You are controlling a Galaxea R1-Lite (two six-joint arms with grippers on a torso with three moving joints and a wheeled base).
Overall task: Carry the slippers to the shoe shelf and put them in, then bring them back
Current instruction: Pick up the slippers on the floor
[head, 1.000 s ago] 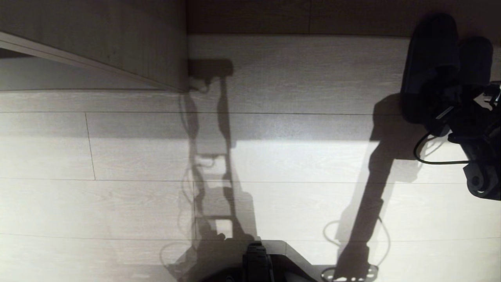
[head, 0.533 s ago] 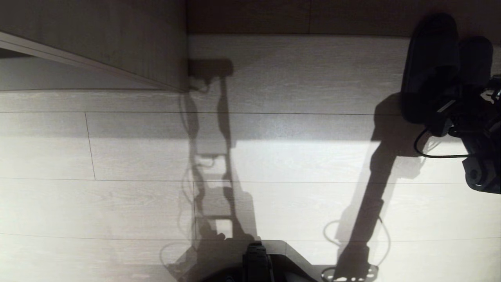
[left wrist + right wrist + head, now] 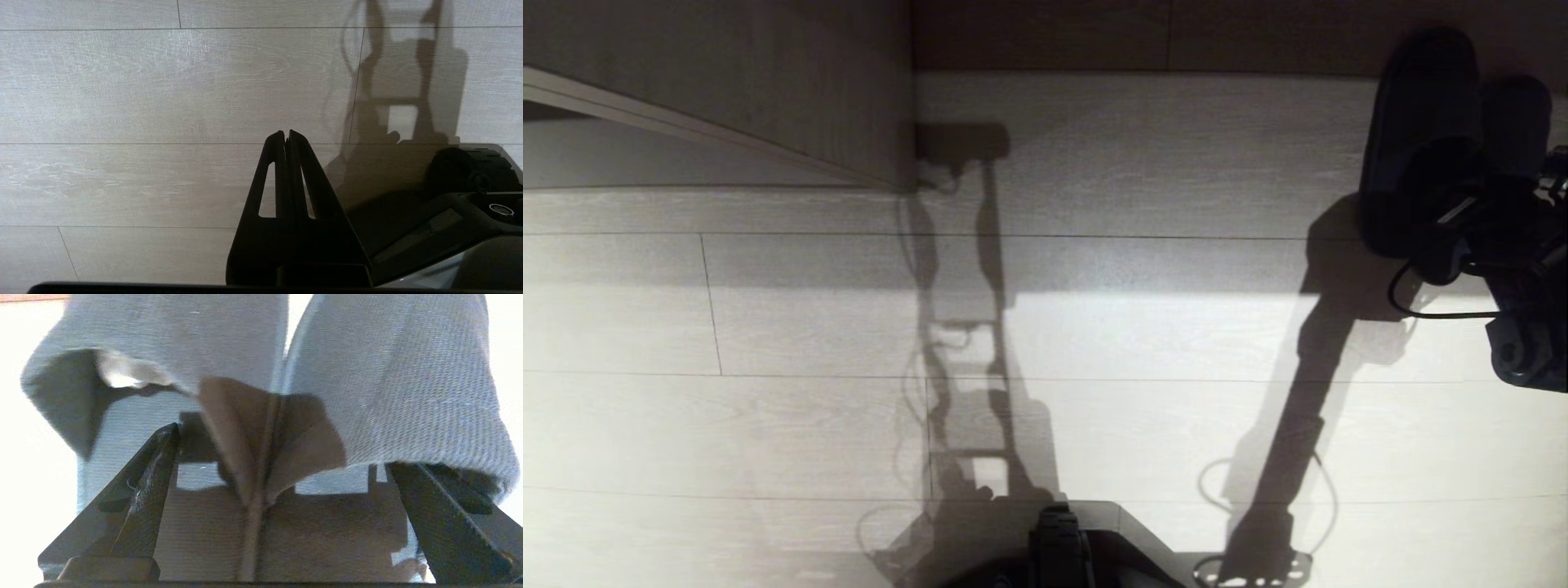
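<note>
Now right gripper [image 3: 278,465] jaws spread wide astride the slippers [image 3: 286,375] on the floor [image 3: 849,327], left gripper [image 3: 286,134] jaws pressed together.

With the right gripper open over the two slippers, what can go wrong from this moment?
1. The right gripper stands open astride both slippers, one finger in the left slipper's opening; closing may pinch only loose fabric, or one slipper.
2. The slippers lie at the far right edge of the head view, partly hidden by the arm, so a slip may go unnoticed.

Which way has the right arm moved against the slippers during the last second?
Yes: the right arm has crept up the head view, further over the unmoved slippers.
</note>
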